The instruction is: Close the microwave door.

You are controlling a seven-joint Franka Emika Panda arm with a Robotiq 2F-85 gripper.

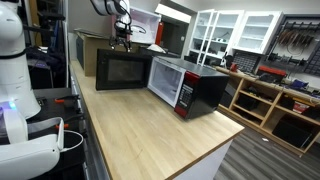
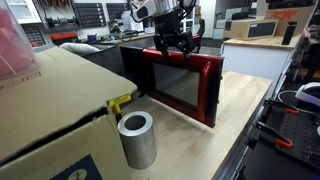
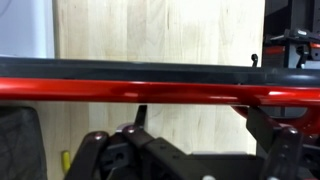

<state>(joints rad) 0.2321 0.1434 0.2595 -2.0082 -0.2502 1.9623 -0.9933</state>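
Countertop (image 1: 150, 135): bare wood in front of the microwave (image 1: 195, 88), open to passage. Microwave door (image 2: 185, 85): stands swung out across the counter, barring the way at its level; air above its top edge free. Cardboard box (image 2: 45, 100) and grey metal cylinder (image 2: 137, 140): crowd the door's red side.

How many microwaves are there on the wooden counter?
1. The microwave stands about midway along the counter, its door swung open beside a cardboard box. No other shows, though the box may hide something.
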